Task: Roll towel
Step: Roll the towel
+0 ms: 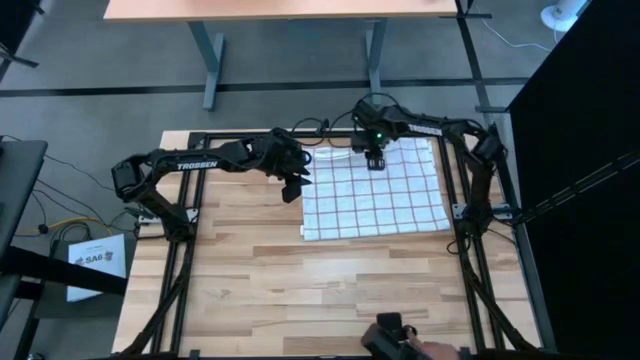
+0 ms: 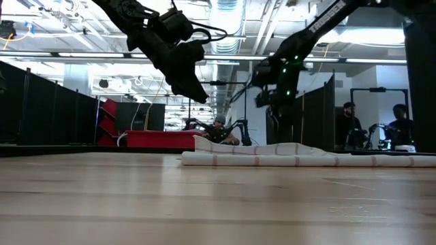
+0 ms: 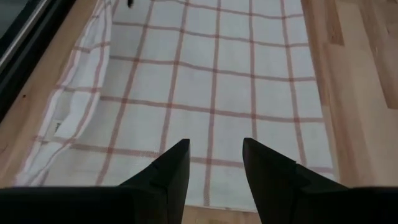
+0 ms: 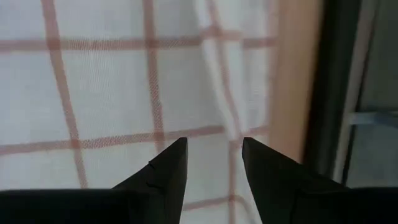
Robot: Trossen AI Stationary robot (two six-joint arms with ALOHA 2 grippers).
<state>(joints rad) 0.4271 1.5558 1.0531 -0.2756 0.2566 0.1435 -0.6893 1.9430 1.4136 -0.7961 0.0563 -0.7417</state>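
My right gripper (image 1: 375, 163) hangs with fingers parted and empty just above the far edge of the towel (image 1: 375, 195), while my left gripper (image 1: 293, 190), also parted and empty, hovers just off the towel's left edge, so the right one sits nearer. The towel lies spread almost flat at the table's (image 1: 260, 290) far right corner, white with a reddish grid, its far edge slightly rumpled.

Towel (image 1: 375, 192) flat on table (image 1: 300, 290), far-right part; left gripper (image 1: 295, 187) above its left edge, right gripper (image 1: 375, 160) above its far edge.
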